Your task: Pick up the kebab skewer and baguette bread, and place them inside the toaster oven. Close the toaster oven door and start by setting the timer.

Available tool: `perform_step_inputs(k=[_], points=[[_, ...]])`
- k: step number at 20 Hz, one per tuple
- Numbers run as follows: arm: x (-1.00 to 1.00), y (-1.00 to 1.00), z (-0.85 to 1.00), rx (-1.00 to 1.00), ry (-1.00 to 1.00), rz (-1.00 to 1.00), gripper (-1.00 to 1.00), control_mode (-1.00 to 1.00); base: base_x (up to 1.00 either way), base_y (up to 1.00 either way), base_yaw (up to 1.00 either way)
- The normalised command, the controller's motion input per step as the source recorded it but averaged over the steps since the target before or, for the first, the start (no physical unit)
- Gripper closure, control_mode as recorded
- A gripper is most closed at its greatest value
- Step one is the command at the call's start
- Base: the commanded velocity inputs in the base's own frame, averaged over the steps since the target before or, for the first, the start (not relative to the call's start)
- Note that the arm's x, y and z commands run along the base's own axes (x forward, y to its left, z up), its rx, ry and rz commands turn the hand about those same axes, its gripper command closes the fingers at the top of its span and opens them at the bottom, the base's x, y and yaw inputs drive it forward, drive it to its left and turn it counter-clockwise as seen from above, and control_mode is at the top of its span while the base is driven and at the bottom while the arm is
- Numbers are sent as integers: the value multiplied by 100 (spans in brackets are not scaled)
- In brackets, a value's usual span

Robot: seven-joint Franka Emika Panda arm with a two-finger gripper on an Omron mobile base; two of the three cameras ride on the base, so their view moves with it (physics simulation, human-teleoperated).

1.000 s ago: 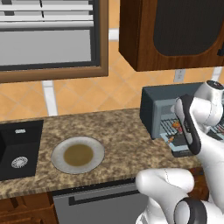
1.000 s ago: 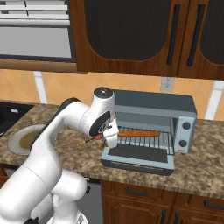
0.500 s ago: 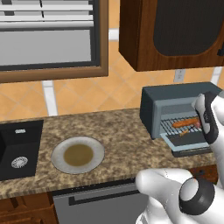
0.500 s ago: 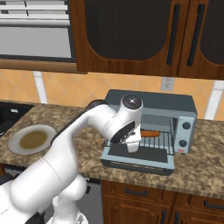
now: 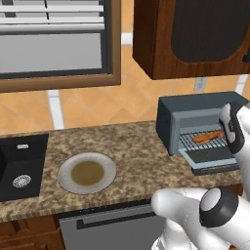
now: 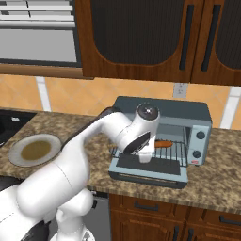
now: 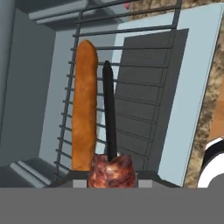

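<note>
Kebab skewer: clamped in the claw over the toaster oven's rack, baguette bread lying at its 9 o'clock (close). Risk: lowering could nudge the loaf, or the stick could slip between the wires.

No readable text, labels, brands, numbers or signs found. Toaster oven front and its knobs at 3 o'clock side too small to show any markings. Cabinets, counter and plate carried no lettering.
</note>
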Motion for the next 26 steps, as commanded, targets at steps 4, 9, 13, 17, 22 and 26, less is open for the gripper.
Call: perform_step_inputs(k=[4, 9, 13, 17, 22, 26], points=[[14, -5, -26, 2, 0, -11, 100, -100, 0, 0, 0], [15, -17, -12, 3, -3, -4, 100, -100, 0, 0, 0], [18, -27, -11, 4, 0, -1, 100, -100, 0, 0, 0], [12, -20, -7, 2, 0, 0, 100, -100, 0, 0, 0], [2, -8, -2, 1, -1, 0, 100, -100, 0, 0, 0], [7, 0, -5, 0, 0, -1, 100, -100, 0, 0, 0]])
